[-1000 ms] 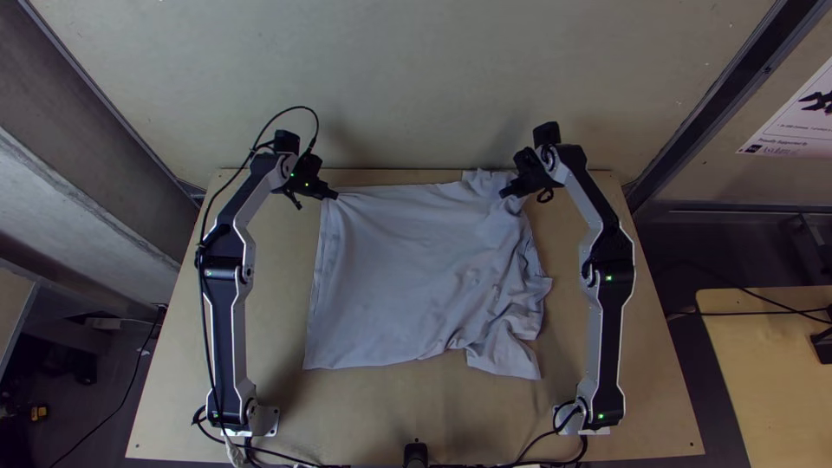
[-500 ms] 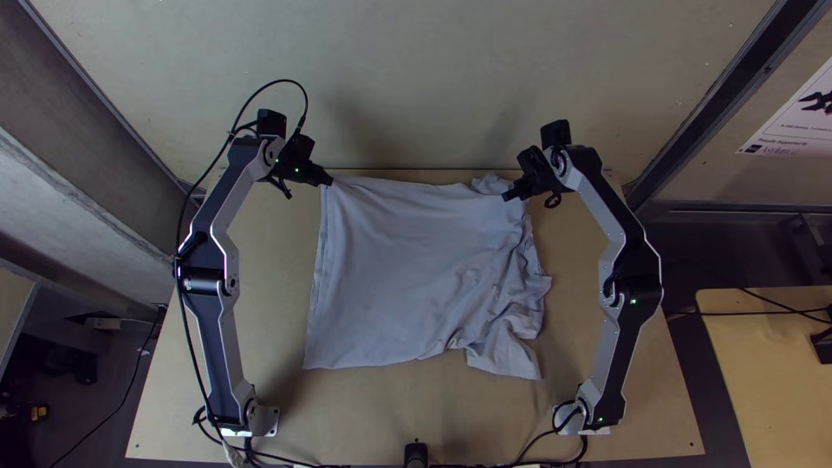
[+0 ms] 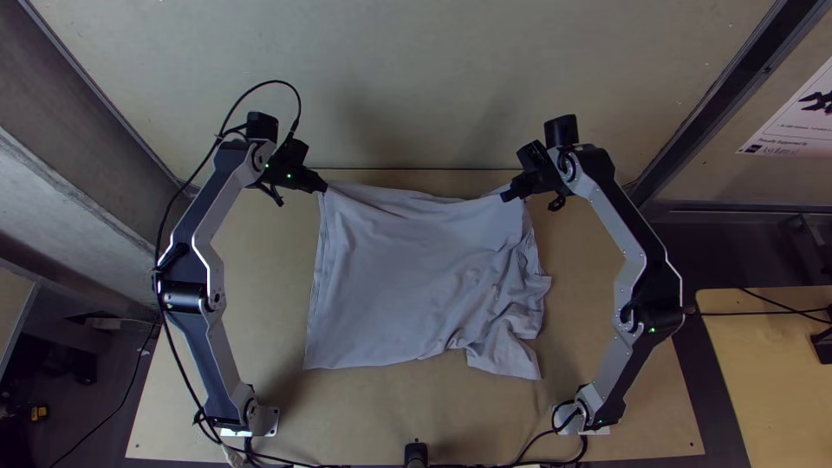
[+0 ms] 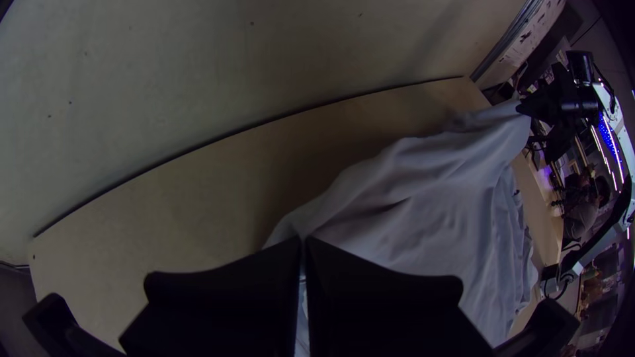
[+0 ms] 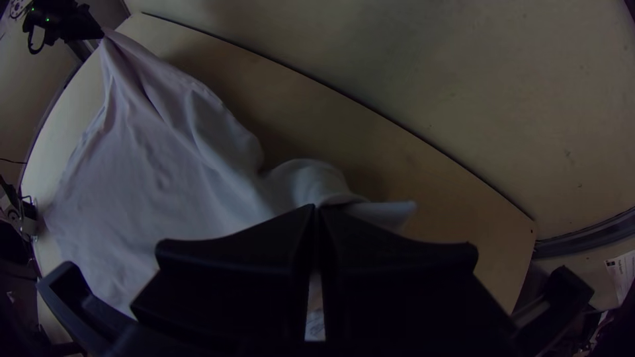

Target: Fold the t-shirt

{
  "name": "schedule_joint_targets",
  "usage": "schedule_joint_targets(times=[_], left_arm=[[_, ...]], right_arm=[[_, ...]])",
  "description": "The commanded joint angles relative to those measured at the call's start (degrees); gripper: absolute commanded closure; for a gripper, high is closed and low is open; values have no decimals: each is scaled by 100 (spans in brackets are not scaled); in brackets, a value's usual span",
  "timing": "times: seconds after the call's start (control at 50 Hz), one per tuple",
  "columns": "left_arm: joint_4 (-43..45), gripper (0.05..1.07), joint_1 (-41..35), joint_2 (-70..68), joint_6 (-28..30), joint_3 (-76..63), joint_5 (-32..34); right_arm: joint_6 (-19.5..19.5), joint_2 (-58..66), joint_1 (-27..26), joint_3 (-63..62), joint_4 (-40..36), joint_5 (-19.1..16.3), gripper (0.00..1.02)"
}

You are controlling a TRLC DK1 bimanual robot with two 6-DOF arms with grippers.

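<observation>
The pale grey t-shirt lies over the middle of the table, mostly flat, with crumpled folds along its right side. Its far edge is lifted off the table and sags between the two grippers. At the far left corner, my left gripper is shut on the cloth; the left wrist view has this gripper pinching the shirt. My right gripper holds the far right part, and in the right wrist view its fingers close together on the shirt, a small flap poking out beside them.
Bare wooden table borders the shirt on both sides and along the near edge. A pale wall rises just behind the table's far edge. A black cable loops above the left arm.
Both grippers have kept their hold while the shirt's far edge rose off the table and began to sag. The left gripper rose, and both arms' elbows swung outward.
</observation>
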Motion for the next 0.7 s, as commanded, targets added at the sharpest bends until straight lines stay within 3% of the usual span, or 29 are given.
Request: schedule_joint_targets(times=[0.0, 0.68], left_arm=[[-66, 104, 21, -505, 14, -388, 101], [392, 104, -76, -2351, 58, -2955, 153]], right_arm=[[-33, -338, 36, -340, 26, -42, 100], [-24, -2474, 687, -2485, 237, -182, 100]])
